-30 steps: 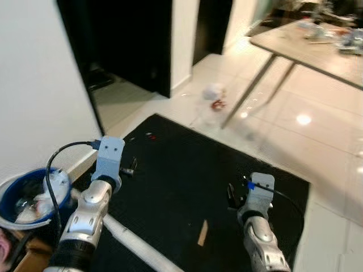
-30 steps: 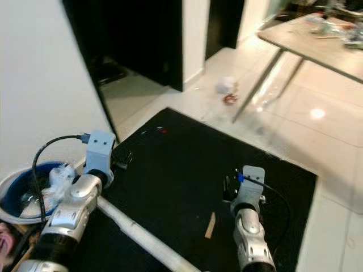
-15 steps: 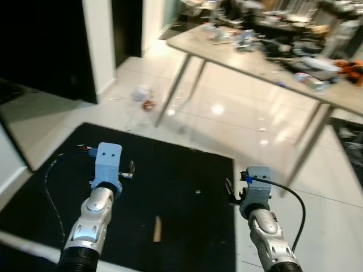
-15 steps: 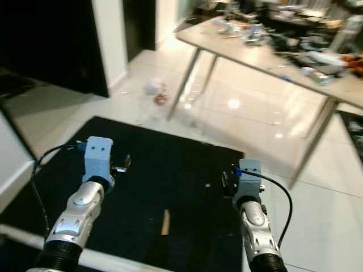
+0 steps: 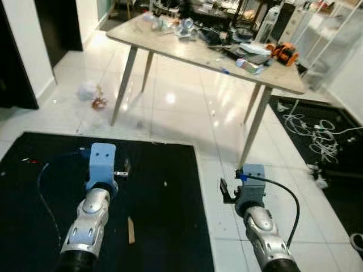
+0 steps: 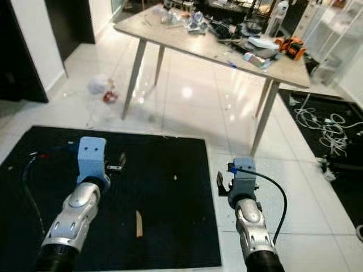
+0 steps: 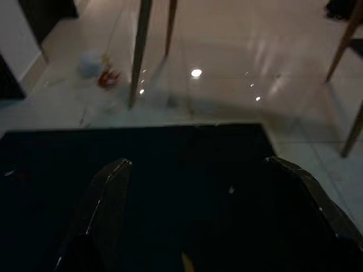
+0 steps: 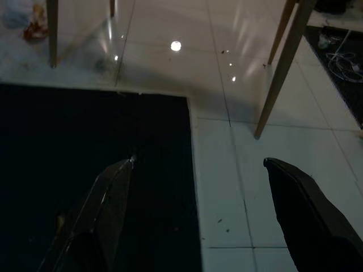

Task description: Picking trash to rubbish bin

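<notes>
The trash [image 5: 92,95], a blurred pale wad with a red scrap, lies on the tiles at ten o'clock, beside a table [image 5: 198,54] leg. Left gripper [image 7: 198,215] and right gripper [image 8: 198,221] hover wide and empty, the left over the black mat [image 5: 164,209], the right over the tiles, fingertips cut off.

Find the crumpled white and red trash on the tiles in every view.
Left eye: trash, far left, beside the table leg.
Right eye, same spot.
Left wrist, blurred, near that leg.
Right wrist, at the corner.
Shared landmark: the table leg.
</notes>
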`<state>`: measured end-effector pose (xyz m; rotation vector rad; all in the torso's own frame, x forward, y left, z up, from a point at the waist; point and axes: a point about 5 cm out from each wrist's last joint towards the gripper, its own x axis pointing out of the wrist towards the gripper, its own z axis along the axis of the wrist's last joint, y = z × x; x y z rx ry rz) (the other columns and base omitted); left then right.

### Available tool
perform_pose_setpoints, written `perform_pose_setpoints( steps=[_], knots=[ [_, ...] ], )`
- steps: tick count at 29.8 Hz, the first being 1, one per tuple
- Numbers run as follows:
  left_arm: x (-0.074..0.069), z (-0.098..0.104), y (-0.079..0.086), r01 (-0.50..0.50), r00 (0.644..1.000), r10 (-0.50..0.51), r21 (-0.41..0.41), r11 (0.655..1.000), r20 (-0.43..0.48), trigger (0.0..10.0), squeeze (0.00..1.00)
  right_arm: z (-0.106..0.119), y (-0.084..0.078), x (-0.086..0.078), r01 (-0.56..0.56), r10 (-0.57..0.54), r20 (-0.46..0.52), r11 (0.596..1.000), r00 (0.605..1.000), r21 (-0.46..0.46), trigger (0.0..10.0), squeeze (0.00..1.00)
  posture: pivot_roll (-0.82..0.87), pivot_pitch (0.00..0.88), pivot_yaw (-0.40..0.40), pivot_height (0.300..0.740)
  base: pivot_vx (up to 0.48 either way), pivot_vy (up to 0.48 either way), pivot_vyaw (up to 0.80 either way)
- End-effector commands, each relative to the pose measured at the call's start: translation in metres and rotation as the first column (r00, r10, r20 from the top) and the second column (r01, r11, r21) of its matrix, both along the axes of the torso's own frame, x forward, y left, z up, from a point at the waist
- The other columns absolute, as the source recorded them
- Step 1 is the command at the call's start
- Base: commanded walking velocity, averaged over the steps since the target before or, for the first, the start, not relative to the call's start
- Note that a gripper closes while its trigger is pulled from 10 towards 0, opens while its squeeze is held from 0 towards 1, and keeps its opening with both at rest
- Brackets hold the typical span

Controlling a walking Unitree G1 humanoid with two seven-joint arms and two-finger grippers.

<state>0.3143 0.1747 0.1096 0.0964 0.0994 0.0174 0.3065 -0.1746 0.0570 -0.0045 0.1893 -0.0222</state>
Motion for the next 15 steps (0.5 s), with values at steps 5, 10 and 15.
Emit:
perform_pose_setpoints(
  steps=[5,10,15],
  knots=[
    [-0.006,-0.004,-0.005,0.081,0.997,-0.081,-0.010,0.997,-0.008,10.0,0.00,-0.011,0.002,-0.007,0.019,-0.018,-0.045,1.000,0.999,0.013,10.0,0.00,-0.01,0.127,-0.104,0.740,0.000,0.000,0.00],
    [-0.007,-0.001,-0.009,0.112,0.994,-0.112,-0.019,0.994,0.004,10.0,0.00,-0.013,-0.001,-0.010,0.032,-0.031,-0.046,0.999,0.998,0.018,10.0,0.00,-0.01,0.132,-0.091,0.740,0.000,0.000,0.00],
    [-0.007,0.009,-0.014,0.155,0.987,-0.152,-0.059,0.986,0.057,10.0,0.00,-0.013,0.000,-0.011,0.045,-0.044,-0.042,0.999,0.998,0.026,10.0,0.00,0.00,0.133,-0.081,0.740,0.000,0.000,0.00]
  ],
)
